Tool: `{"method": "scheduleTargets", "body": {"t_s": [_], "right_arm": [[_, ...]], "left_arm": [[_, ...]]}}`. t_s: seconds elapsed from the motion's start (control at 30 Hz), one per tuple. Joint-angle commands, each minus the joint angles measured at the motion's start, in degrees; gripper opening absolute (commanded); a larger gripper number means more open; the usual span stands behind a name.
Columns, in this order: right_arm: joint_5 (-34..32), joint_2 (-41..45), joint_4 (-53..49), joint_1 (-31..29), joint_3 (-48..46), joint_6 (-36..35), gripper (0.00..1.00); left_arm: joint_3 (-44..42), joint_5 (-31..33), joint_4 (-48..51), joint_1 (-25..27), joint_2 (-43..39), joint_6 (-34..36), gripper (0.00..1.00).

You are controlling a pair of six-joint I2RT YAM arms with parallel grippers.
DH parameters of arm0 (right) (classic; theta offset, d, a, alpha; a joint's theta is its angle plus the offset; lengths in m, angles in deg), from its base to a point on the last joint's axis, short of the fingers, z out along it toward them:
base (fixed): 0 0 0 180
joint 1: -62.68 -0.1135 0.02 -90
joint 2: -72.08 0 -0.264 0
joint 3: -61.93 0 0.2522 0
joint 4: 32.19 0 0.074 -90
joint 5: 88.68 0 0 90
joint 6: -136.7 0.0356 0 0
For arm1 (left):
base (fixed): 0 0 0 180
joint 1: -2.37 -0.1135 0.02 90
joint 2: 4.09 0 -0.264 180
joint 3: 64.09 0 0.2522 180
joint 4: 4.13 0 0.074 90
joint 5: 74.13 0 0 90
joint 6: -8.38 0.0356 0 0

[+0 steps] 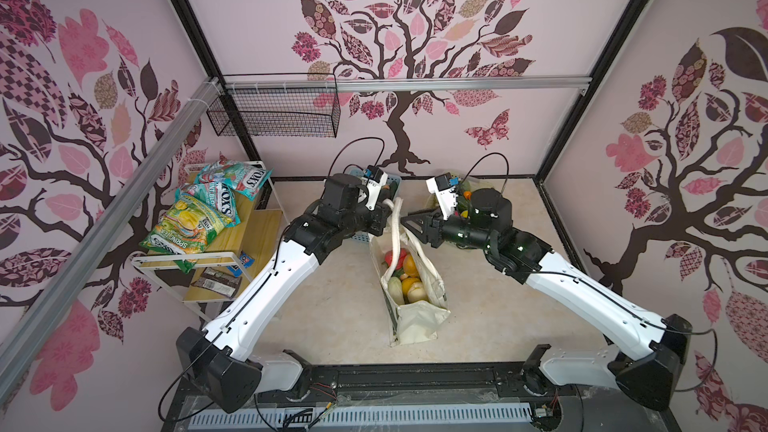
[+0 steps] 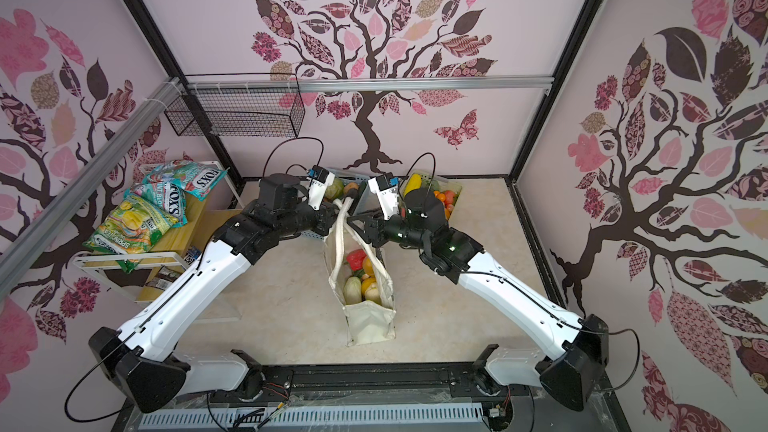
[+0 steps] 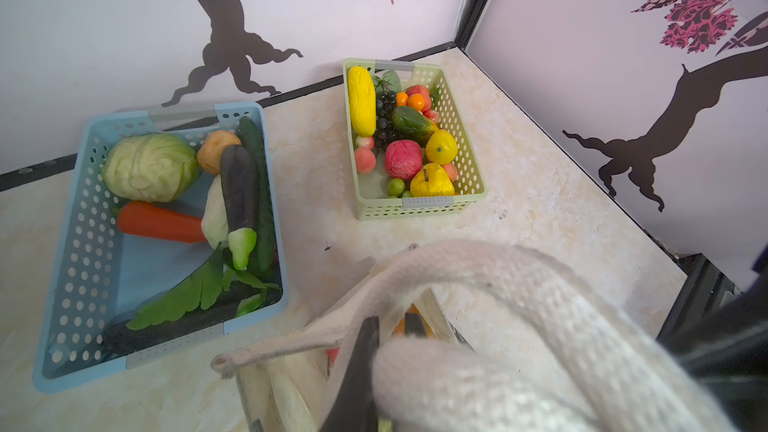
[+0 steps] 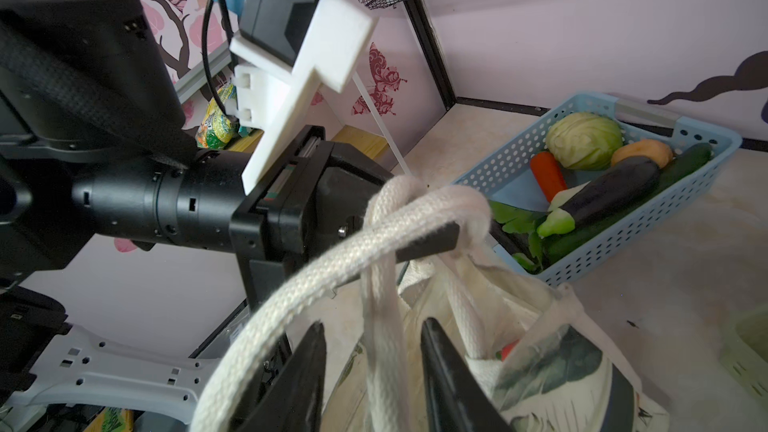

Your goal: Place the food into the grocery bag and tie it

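Observation:
The cream grocery bag [image 1: 419, 320] [image 2: 370, 324] stands mid-table with food [image 1: 405, 272] [image 2: 363, 276] inside: red, orange, yellow and pale green pieces. Its two straps [image 1: 395, 222] [image 4: 415, 201] rise from the far end and cross in a loose loop. My left gripper [image 1: 386, 207] [image 2: 338, 209] [image 3: 388, 322] is shut on a strap [image 3: 498, 276], and the loop wraps round its finger [image 4: 432, 238]. My right gripper [image 1: 409, 218] [image 2: 353, 218] [image 4: 374, 324] is open, with a hanging strap running between its spread fingers without touching them.
A light blue basket [image 3: 83, 243] [image 4: 665, 251] of vegetables and a pale green basket [image 3: 469, 151] of fruit stand at the back wall. A wooden rack [image 1: 232, 238] with snack packets is at the left. A black wire basket [image 1: 274, 114] hangs on the rail.

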Motion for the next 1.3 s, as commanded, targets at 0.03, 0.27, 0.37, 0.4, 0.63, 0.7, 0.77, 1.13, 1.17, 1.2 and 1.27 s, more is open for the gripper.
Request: {"method": "scheduleTargets", "body": {"t_s": [0.03,0.27,0.37,0.4,0.63,0.7,0.77,1.13,1.17,1.2,1.27], "right_arm": [[-2.49,6.27,-3.42,3.07,-3.97,-2.1,0.45],[-10.86,6.61,-6.39,4.32,-6.81,-9.39,0.48],[-10.49,4.72,-4.76,4.45,-8.1,-12.48,0.5],[-9.96,4.18,-3.97,4.6,-8.65,-13.45,0.5],[7.03,0.77,4.33,4.85,-11.41,-20.48,0.5],[13.03,0.37,7.4,4.83,-12.66,-20.81,0.49],[18.0,0.36,10.27,4.86,-14.19,-20.67,0.49],[28.02,0.52,22.61,4.81,-18.83,-18.53,0.55],[28.51,0.05,24.8,4.8,-19.25,-17.78,0.56],[29.29,-0.47,26.44,4.81,-19.54,-17.24,0.57],[30.71,-1.77,30.29,4.8,-20.1,-16.48,0.58]], "left_arm": [[-1.66,0.51,-3.33,-0.27,-1.98,-0.46,0.0],[-1.41,-0.9,-3.77,-0.3,-2.65,-0.88,0.0],[-1.07,-2.58,-3.1,-0.3,-2.61,0.17,0.0],[-0.99,-2.97,-2.87,-0.28,-2.6,0.6,0.0],[0.08,-5.56,-1.78,-0.3,-1.4,2.63,0.0],[0.64,-5.84,-1.74,-0.34,-0.79,2.86,0.0],[1.25,-5.93,-1.73,-0.32,-0.11,2.98,0.0],[3.07,-8.87,-3.71,-0.22,3.2,1.03,0.0],[3.15,-9.09,-4.11,-0.19,3.39,0.48,0.0],[3.16,-9.34,-4.48,-0.23,3.6,0.06,0.0],[3.48,-10.5,-5.07,-0.2,3.92,-0.83,0.0]]}}
